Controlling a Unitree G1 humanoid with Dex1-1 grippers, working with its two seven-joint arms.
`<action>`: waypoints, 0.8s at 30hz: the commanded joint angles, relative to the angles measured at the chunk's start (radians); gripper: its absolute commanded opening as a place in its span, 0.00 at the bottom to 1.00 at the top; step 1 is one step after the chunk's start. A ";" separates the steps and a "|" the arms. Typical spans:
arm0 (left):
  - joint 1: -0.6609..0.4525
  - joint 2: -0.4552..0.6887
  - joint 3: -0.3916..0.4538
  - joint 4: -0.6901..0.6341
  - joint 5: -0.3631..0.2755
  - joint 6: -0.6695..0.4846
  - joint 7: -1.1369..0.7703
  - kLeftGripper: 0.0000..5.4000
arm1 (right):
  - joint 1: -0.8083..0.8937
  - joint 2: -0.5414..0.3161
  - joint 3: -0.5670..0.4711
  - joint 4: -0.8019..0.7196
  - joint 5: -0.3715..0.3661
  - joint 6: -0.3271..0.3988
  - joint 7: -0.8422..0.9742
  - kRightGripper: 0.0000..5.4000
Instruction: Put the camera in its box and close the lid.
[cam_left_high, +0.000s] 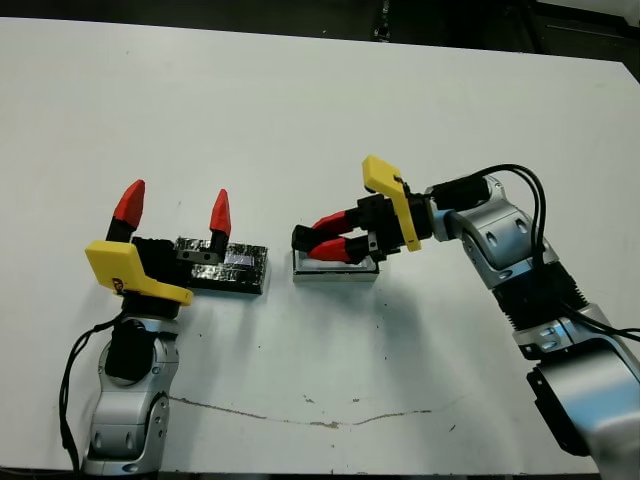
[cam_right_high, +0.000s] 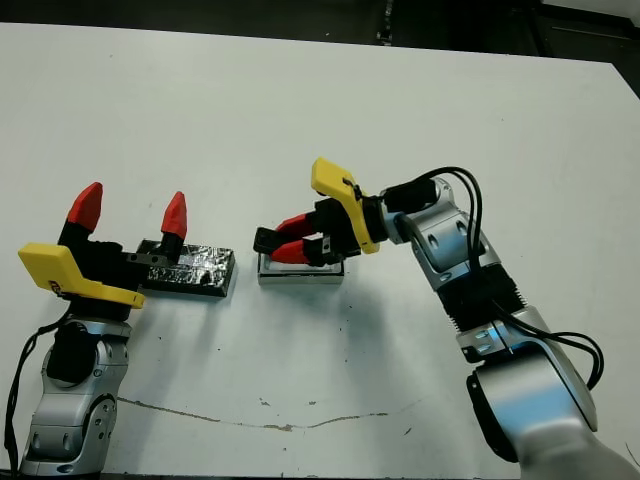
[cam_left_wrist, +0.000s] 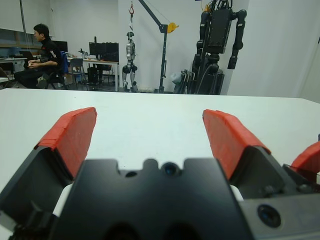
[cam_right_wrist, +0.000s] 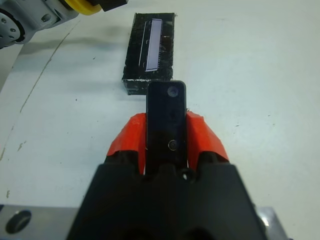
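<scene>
Right gripper (cam_left_high: 322, 243) clamps the camera (cam_right_wrist: 166, 122) over the box (cam_left_high: 336, 270), lined up for lowering in. Left gripper (cam_left_high: 175, 205) waits with fingers spread beside the lid (cam_left_high: 228, 267) on the tabletop (cam_left_high: 300, 120).

No text, label, brand, number or sign can be read anywhere. The pale strip on the lid (cam_right_wrist: 154, 44) shows only fine lines, and the camera (cam_right_wrist: 166, 121) carries only small round marks.

box (cam_left_high: 335, 268) mostly hidden under right gripper (cam_left_high: 322, 240)
</scene>
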 joint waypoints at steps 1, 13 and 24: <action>0.012 0.004 0.001 0.004 0.005 0.005 0.001 1.00 | 0.023 -0.014 0.003 0.008 -0.009 -0.002 0.006 0.31; 0.012 0.003 0.000 0.013 -0.005 -0.011 -0.009 1.00 | 0.040 -0.037 0.014 -0.008 -0.037 0.058 -0.014 0.31; 0.016 0.001 -0.003 0.009 0.007 -0.004 0.002 1.00 | 0.034 -0.073 0.030 -0.008 -0.068 0.058 -0.002 0.31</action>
